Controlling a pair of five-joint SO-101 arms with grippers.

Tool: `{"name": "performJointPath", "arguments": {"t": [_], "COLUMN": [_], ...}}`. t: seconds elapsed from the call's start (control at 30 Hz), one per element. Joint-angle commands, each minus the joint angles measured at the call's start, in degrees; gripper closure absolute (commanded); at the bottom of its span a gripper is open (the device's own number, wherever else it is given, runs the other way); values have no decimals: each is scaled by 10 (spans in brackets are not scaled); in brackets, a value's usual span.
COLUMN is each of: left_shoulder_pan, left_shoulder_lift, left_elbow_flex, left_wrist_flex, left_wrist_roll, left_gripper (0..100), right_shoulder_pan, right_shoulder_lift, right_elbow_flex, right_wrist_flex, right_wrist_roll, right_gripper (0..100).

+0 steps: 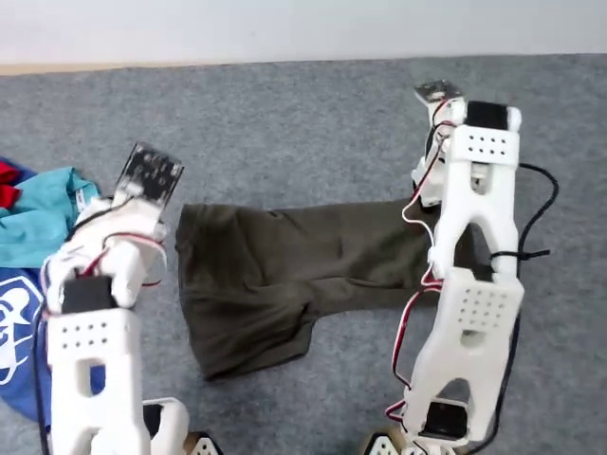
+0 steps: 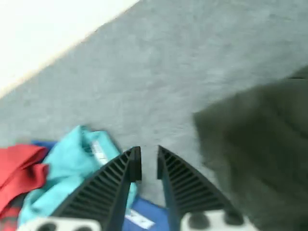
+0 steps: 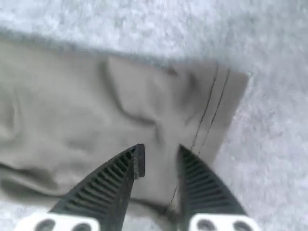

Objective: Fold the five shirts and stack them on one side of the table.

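Your table (image 1: 303, 123) has a grey, felt-like top, slightly fuzzy in texture. Along its far edge you can see a thin tan strip (image 1: 57, 67), and beyond that a plain pale surface (image 1: 285, 28).

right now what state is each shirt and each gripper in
olive shirt, spread on the grey table, rumpled, not folded up
teal shirt, crumpled, at the table's edge
red shirt, crumpled, against the teal shirt
blue shirt, loose, unfolded, beside the teal shirt
left gripper, slightly open, empty, over bare table
right gripper, open, empty, over one end of the olive shirt
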Motion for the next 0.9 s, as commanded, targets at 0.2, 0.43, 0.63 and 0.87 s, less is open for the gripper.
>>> {"name": "performJointPath", "arguments": {"t": [0.2, 0.43, 0.63, 0.87], "left_shoulder_pan": [120, 245, 292, 345], "left_shoulder_lift": [187, 280, 336, 425], "left_elbow_flex": [-240, -247, -247, -247], "left_wrist_flex": [280, 405, 419, 415], "left_wrist_roll": [-33, -164, -198, -200], "left_gripper": [985, 998, 997, 938], "right_shoulder_pan": [26, 87, 171, 306], "right_shoulder_lift": [-285, -410, -471, -496], "right_elbow_flex": [202, 319, 398, 457], "right_wrist_flex": [25, 24, 21, -15], "right_wrist_roll": [5, 5, 6, 16], "right_gripper": [950, 949, 948, 948]}}
